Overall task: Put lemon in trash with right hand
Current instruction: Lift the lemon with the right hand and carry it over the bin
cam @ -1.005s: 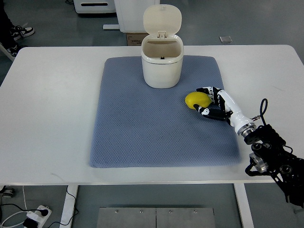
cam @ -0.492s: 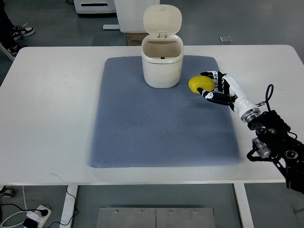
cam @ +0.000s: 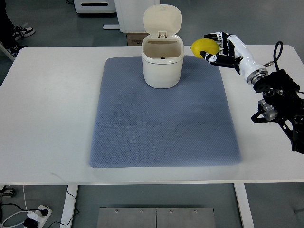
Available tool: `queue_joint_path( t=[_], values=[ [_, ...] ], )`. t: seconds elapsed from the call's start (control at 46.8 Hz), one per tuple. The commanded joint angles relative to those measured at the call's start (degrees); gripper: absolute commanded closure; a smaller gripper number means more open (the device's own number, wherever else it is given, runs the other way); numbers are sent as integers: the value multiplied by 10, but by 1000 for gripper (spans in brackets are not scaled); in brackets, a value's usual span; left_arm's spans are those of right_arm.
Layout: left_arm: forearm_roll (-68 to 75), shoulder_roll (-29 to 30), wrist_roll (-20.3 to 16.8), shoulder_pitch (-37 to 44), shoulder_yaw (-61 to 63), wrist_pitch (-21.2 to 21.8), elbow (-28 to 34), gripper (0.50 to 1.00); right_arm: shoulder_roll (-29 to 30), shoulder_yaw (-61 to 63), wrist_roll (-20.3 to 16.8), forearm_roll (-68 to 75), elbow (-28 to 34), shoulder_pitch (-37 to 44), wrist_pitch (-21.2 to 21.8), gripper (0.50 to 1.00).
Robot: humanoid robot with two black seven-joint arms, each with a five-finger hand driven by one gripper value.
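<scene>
Table [cam: 52,109]: we see a white top carrying everything; our guess is that its bare left side gives no reason for a second arm, and no left arm shows.
Mat [cam: 161,128]: a blue-grey cloth lies flat across the middle, under the bin, likely marking the work area and keeping round things from rolling.
Bin [cam: 162,64]: a small cream trash can stands upright at the mat's far edge, apart from the hand.
Lid [cam: 162,20]: it is tipped up and back on its hinge, so the mouth faces upward and is free; we judge this is what lets a drop from above work.
Lemon [cam: 204,47]: yellow, lifted off the mat, just right of the bin's rim and at about its height, not yet over the opening.
Right hand [cam: 223,47]: its fingers [cam: 214,58] curl around the lemon from the right side and wrap it, leaving the left face bare toward the bin.
Arm [cam: 278,92]: enters from the right edge, reaching left.
Next move: we judge it needs a short carry leftward over the mouth before letting go.
</scene>
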Motion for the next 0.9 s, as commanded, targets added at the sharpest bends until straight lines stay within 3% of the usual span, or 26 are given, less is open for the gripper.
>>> queue_joint_path(
  t=[0.0, 0.513, 0.877],
  values=[
    [0, 0, 0, 0, 0, 0, 0, 500, 1, -13, -11, -1, 0, 22, 0, 1000],
    [0, 0, 0, 0, 0, 0, 0, 500, 28, -135, -54, -2, -17, 129, -50, 1000],
    [0, 0, 0, 0, 0, 0, 0, 500, 49, -195, -85, -3, -29, 158, -76, 1000]
  ],
)
